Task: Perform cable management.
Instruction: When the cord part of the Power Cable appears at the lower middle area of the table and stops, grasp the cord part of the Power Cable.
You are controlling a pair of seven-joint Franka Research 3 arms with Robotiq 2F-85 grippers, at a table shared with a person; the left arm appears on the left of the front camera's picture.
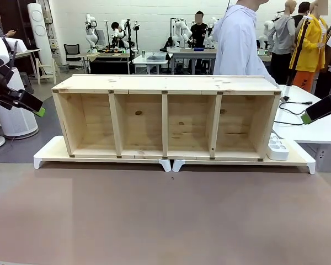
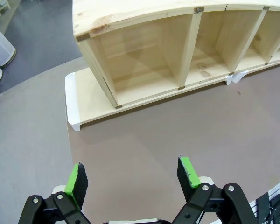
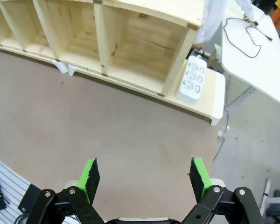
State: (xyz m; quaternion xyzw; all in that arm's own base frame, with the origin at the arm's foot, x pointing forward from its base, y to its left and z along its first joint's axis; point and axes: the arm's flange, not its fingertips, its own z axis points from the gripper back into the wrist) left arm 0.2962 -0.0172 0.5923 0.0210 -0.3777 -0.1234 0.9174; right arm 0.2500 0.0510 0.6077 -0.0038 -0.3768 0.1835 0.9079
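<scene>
The cable [image 3: 225, 29] is a thin black cord lying in loose loops on a white side table [image 3: 266, 79], with a person's hand [image 3: 248, 16] at its far end. From the front, the cable [image 1: 293, 102] lies on that table right of the shelf. My right gripper [image 1: 308, 117] hovers near it at the picture's right edge. In its own wrist view my right gripper [image 3: 144, 175] stands open over the brown tabletop, holding nothing. My left gripper [image 1: 39, 111] hangs at the far left, and in its wrist view my left gripper [image 2: 132, 176] is open and empty.
A long wooden shelf [image 1: 165, 84] with several open compartments stands on two white risers [image 1: 49, 152]. A white power strip [image 1: 277, 148] lies on the right riser beside the shelf's end. A person in a light blue shirt [image 1: 240, 38] stands behind the shelf.
</scene>
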